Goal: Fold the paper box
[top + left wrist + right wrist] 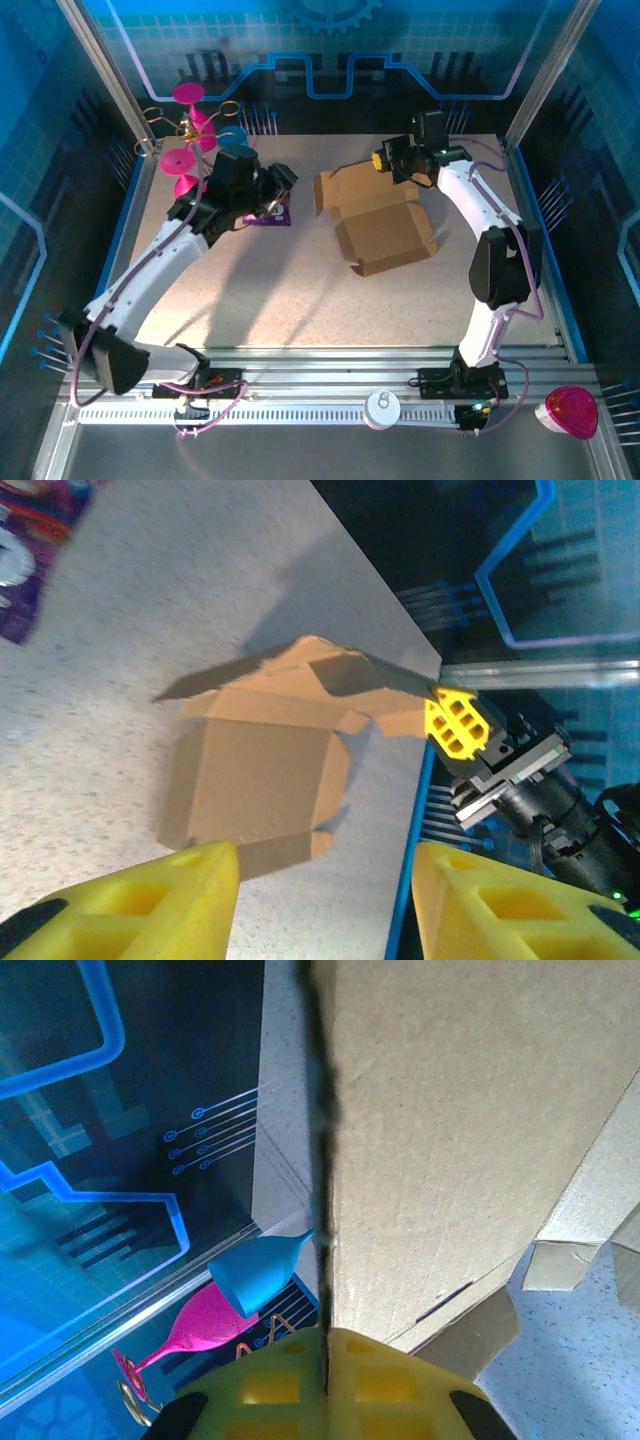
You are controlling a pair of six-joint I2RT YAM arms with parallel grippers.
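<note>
The brown paper box [383, 237] lies half open at the middle-right of the table, its tray towards the front and its lid panel [352, 187] raised at the back. At the lid's far edge, my right gripper [383, 160] is shut on the cardboard. Seen from the right wrist, the panel [470, 1110] runs edge-on into the closed yellow fingers [270, 1380]. My left gripper [283, 180] hovers left of the box, above the purple packet [270, 215]. Its jaws [325, 865] stand open and hold nothing, and beyond them lies the box [260, 780].
Pink glasses [188, 95] and a blue cup [238, 140] stand on a wire rack at the back left. A white round lid [383, 408] and a pink dome [567, 410] sit by the front rail. A blue rim [415, 810] bounds the table's right side.
</note>
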